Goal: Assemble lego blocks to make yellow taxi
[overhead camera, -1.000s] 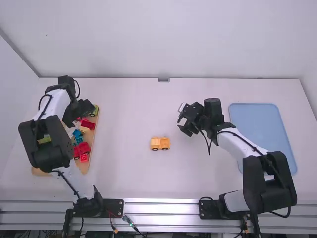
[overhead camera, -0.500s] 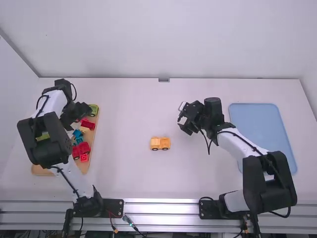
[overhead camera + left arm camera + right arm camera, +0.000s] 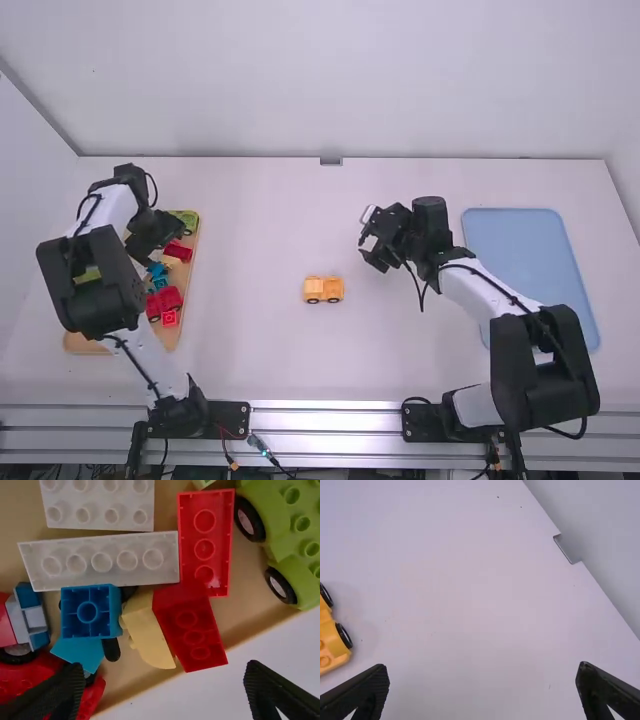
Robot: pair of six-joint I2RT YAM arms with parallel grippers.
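the left arm (image 3: pixel 92 283) is bent, its left two-finger gripper (image 3: pixel 152 232) angled down, fingers apart. the right arm (image 3: pixel 545 365) is folded, its right two-finger gripper (image 3: pixel 367 238) turned inward, fingers spread wide.

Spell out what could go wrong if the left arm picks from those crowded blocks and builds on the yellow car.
The left gripper might catch or shove the cream block when taking the red brick against it.
The blue brick lies hollow side up, so it may need turning before stacking.
The yellow car has wheels and could roll when pressed.
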